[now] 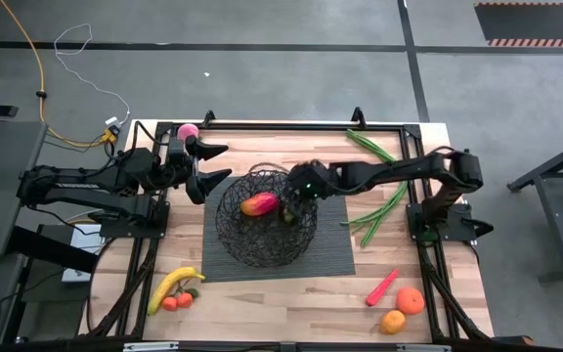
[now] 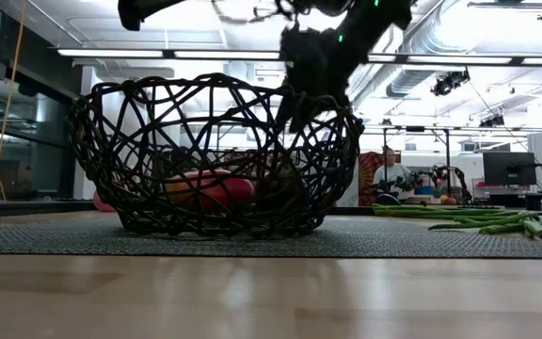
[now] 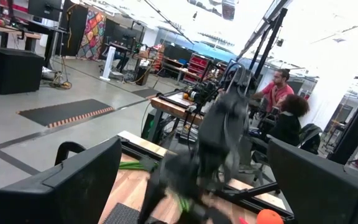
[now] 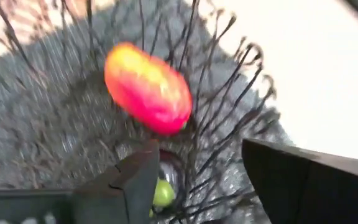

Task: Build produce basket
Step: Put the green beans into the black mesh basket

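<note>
We find the round black wire-lattice basket point(image 1: 265, 230) sitting on the dark grey ribbed rectangular mat point(image 1: 335, 252) at mid-table, holding a smooth red-orange oval mango point(image 1: 259, 204). The right gripper point(image 1: 287, 208) hangs over the basket's inner right side, fingers spread; a small green piece point(image 4: 162, 192) lies beneath it, apparently released. The left gripper point(image 1: 213, 164) waits left of the basket, fingers spread. Long green beans point(image 1: 377, 208) lie right of the mat.

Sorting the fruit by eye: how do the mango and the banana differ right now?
The mango is plump, oval, red-orange and lies inside the basket; the banana is long, curved, yellow and lies on the bare table, outside the basket. Neither is held.
</note>
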You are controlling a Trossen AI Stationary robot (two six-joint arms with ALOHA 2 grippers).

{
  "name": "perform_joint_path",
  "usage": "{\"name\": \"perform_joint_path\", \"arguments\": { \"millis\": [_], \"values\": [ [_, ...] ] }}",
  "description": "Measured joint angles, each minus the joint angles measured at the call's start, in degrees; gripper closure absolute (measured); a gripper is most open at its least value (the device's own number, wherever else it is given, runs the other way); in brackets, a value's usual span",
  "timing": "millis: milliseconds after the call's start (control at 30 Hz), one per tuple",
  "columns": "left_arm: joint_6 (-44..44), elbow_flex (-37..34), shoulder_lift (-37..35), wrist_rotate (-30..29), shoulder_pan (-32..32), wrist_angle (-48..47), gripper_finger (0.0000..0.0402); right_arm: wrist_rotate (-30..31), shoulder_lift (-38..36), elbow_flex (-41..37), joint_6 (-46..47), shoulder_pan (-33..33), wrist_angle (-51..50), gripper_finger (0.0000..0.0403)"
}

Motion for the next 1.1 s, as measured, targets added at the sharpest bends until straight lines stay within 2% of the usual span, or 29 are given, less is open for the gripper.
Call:
{"name": "perform_joint_path", "arguments": {
  "millis": [167,300,500,633,733,833,1100],
  "values": [
    [0.0,0.0,0.0,0.02,0.0,-0.02,0.0012,3.74,-9.13,-1.75,-1.91,-0.38,-0.25,0.0179],
    [0.0,0.0,0.0,0.02,0.0,-0.15,0.0012,10.63,-18.71,-8.84,-0.11,0.61,1.78,0.0178],
    [0.0,0.0,-0.01,0.01,0.0,-0.2,0.0012,13.14,-34.31,-28.22,11.76,2.34,19.16,0.0178],
    [0.0,0.0,0.0,0.0,0.0,-0.22,0.0012,13.27,-41.51,-36.44,18.02,2.83,29.4,0.0178],
    [0.0,0.0,0.0,0.02,-0.02,-0.2,0.0012,14.24,-44.11,-37.56,19.0,2.71,30.72,0.0178],
    [0.0,0.0,0.0,0.0,0.0,-0.2,0.0012,14.0,-44.56,-36.56,16.07,2.73,30.84,0.0178],
    [-0.02,0.0,0.0,0.88,-0.02,-0.22,0.0012,3.71,-44.57,-34.18,6.98,2.73,31.07,0.0178]
  ]
}}
